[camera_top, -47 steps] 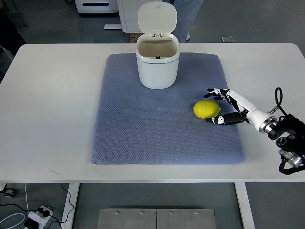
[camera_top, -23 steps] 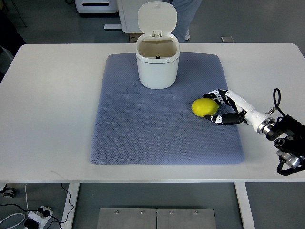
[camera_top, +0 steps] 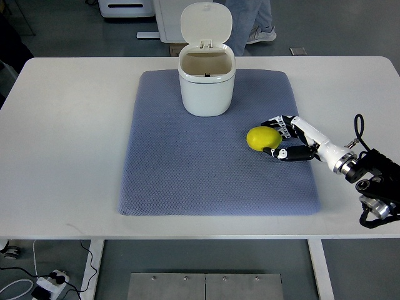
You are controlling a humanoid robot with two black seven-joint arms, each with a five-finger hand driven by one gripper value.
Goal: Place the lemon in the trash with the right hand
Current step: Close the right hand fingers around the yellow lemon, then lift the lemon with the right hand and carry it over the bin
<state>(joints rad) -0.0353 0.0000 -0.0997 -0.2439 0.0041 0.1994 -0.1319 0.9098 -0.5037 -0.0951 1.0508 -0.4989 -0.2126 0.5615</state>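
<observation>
A white table (camera_top: 69,125) stands on grey floor (camera_top: 56,31), a power strip (camera_top: 53,279) (cables attached) lying beneath.

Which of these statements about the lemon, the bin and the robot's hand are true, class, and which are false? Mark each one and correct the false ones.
1. The trash bin stands on the blue mat with its lid up. True.
2. The lemon is already inside the bin. False: it lies on the mat, to the right of the bin and nearer the camera.
3. The right hand is at the lemon, its fingers reaching around the fruit's right side. True.
4. The left hand is pressing down on the mat. False: no left hand is in view.
5. The bin lies tipped on its side. False: it stands upright.
</observation>
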